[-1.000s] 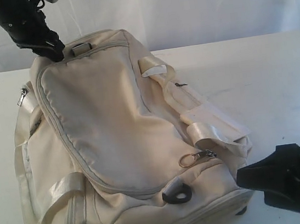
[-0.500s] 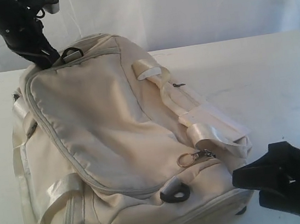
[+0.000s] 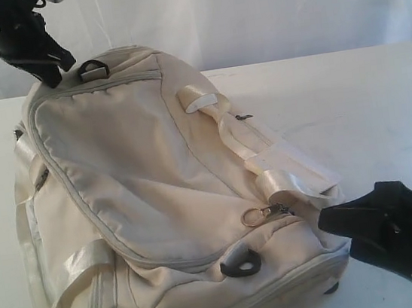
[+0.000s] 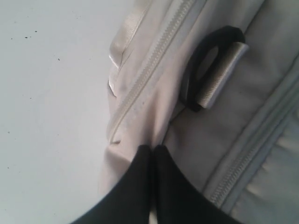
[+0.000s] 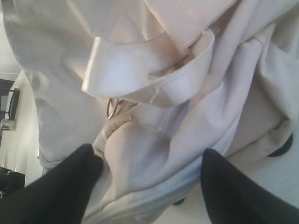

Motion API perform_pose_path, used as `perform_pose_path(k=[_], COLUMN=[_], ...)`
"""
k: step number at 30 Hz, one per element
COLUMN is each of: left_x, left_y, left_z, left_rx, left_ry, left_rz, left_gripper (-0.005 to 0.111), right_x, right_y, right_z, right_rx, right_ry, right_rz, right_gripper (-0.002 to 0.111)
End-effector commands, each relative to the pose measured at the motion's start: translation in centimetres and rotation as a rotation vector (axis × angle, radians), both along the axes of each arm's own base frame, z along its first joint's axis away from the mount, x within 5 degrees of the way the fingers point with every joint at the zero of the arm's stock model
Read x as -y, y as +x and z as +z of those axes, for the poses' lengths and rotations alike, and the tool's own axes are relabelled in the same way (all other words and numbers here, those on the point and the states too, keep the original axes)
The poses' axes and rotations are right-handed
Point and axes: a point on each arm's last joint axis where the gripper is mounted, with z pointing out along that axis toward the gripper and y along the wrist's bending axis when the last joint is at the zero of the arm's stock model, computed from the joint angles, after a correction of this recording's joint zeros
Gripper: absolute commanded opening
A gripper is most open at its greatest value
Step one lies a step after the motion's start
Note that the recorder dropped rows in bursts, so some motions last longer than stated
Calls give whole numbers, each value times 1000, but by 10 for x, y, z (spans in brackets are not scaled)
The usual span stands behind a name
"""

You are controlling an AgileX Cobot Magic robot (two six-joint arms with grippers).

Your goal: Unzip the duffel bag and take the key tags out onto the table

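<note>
White curtain [image 3: 262,2] backs white table [image 3: 366,102]. Bag [image 3: 140,170] lies zipped at centre, zipper pull [image 3: 276,211] at near end. Left gripper [image 3: 58,71] at far corner, right gripper [image 3: 330,223] beside near end. Key tags unseen, presumably inside.

Left wrist: jaws closed tight, apparently pinching fabric fold beside D-ring [image 4: 210,70].

Right wrist: jaws wide apart, empty, straddling bag end near pull.

Best approach: left anchors cloth taut, right closes squarely on pull, draws along zipper track.
</note>
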Motion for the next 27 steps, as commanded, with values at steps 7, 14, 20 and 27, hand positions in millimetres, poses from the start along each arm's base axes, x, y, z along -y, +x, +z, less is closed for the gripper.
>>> perform_pose_path(k=[7, 14, 20, 27], left_x=[-7, -7, -7, -7], left_y=[-22, -22, -22, -22], left_z=[25, 26, 26, 26], left_rx=[-28, -28, -28, -28], left_ry=[3, 3, 3, 5], left_rz=[21, 22, 22, 23], left_gripper=[0, 0, 0, 0], right_x=[-4, -5, 0, 0], right_y=[-11, -18, -11, -11], right_z=[-12, -19, -17, -18], right_rx=[-33, -67, -14, -15], right_ry=[12, 70, 52, 45], right_rz=[35, -9, -84, -81], right_gripper=[61, 61, 61, 53])
